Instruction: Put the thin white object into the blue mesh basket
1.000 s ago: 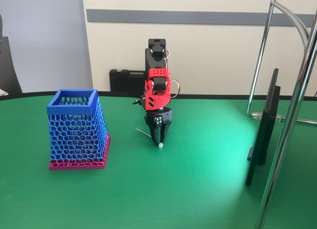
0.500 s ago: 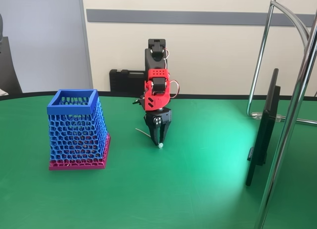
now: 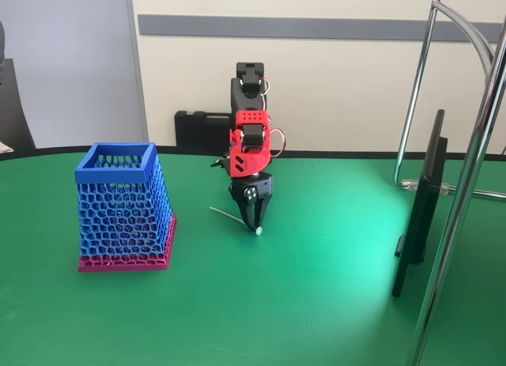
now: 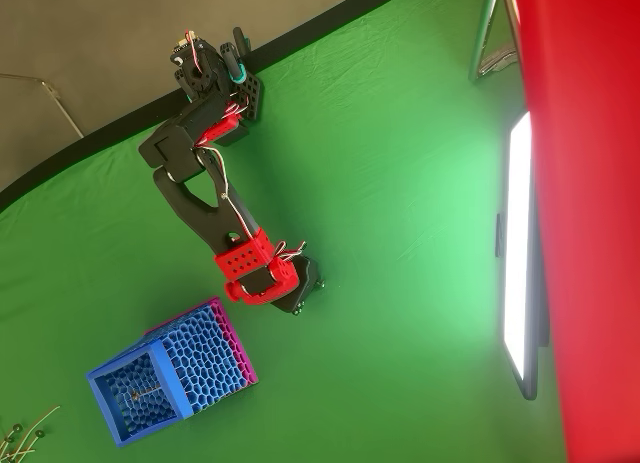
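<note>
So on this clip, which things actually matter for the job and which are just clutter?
Belongs to the job:
- thin white object, clamped in the gripper
- blue mesh basket, standing left of the arm in the fixed view

Just lying about:
- black case behind the arm
- monitor at the right
- metal stand
- loose sticks beside the basket in the overhead view

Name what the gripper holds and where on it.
The gripper is shut on the thin white object, pinching it near its bud tip; the stem sticks out left.
</note>
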Controlling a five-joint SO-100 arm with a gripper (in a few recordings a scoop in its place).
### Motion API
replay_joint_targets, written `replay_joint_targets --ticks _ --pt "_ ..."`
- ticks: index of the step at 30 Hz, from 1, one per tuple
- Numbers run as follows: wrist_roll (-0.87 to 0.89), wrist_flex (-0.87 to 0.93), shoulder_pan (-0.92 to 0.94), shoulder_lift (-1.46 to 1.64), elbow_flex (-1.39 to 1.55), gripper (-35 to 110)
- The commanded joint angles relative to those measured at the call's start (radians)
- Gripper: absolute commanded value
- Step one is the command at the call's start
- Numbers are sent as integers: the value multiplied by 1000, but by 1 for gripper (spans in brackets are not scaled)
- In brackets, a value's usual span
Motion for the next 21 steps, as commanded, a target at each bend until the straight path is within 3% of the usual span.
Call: replay_joint_targets --ticks 1,11,21 --pt "-25 -17 -5 17 -29 3" --pt "-221 -190 -41 146 -3 1" --pt "-584 -453 -54 324 -67 1"
